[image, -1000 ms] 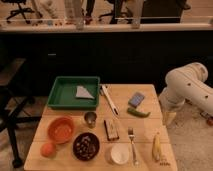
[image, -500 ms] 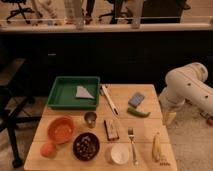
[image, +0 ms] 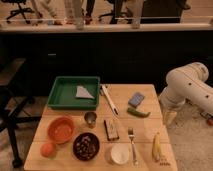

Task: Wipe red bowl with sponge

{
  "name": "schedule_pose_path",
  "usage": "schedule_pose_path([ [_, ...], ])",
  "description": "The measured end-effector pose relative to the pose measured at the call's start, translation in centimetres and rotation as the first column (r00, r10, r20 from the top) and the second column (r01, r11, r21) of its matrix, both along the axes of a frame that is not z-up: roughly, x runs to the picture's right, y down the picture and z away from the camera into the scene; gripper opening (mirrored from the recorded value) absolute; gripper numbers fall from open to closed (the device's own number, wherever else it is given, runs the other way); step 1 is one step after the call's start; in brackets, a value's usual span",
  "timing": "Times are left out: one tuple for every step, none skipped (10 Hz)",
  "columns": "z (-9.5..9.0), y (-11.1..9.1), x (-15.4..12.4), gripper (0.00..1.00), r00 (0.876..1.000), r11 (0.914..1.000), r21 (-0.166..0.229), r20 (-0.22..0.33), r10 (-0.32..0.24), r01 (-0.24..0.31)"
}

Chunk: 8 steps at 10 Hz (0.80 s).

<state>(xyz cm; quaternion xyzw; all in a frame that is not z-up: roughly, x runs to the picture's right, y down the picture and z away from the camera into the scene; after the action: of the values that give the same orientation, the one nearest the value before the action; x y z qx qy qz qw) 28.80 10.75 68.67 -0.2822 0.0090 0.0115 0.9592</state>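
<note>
The red bowl sits on the wooden worktop and serves as the reference for everything else. Directly behind the red bowl lies a green tray with a grey triangular cloth in it. Just beside the red bowl, toward the arm, stands a small metal cup. Further that way is a pale block with dark edges. In front of the red bowl lies an orange fruit, and beside it is a dark bowl with something in it.

The sponge lies well apart from the red bowl, across the worktop and further back. A green vegetable lies just in front of it, on the side nearer the red bowl's row. Between the sponge and the red bowl lie a long white utensil, the metal cup and the pale block.

Far from the red bowl, along the front edge, are a white cup, a fork and a banana.

The white arm bends down off the worktop's far side from the red bowl. The gripper hangs there beside the edge, well apart from the red bowl and nearer the sponge. It touches nothing, and I cannot tell whether it is open or closed.
</note>
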Motion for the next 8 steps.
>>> schedule_pose_path([
  [0.7, 0.0, 0.2, 0.8, 0.996, 0.9983, -0.011, 0.063, -0.057, 0.057],
  [1.2, -0.2, 0.1, 0.8, 0.988, 0.9946, -0.012, 0.117, -0.101, 0.103],
  [2.2, -0.5, 0.0, 0.8, 0.958, 0.9818, -0.003, 0.221, -0.184, 0.19],
  [2.9, -0.8, 0.1, 0.8, 0.936, 0.9747, 0.004, 0.278, -0.216, 0.223],
  [3.9, -1.2, 0.3, 0.8, 0.918, 0.9697, 0.011, 0.321, -0.235, 0.244],
  [4.5, -1.5, 0.0, 0.8, 0.9, 0.9634, 0.026, 0.352, -0.259, 0.267],
  [5.4, -1.6, -0.1, 0.8, 0.868, 0.9497, 0.049, 0.393, -0.303, 0.309],
  [6.0, -1.7, -0.4, 0.8, 0.854, 0.9424, 0.064, 0.407, -0.325, 0.328],
])
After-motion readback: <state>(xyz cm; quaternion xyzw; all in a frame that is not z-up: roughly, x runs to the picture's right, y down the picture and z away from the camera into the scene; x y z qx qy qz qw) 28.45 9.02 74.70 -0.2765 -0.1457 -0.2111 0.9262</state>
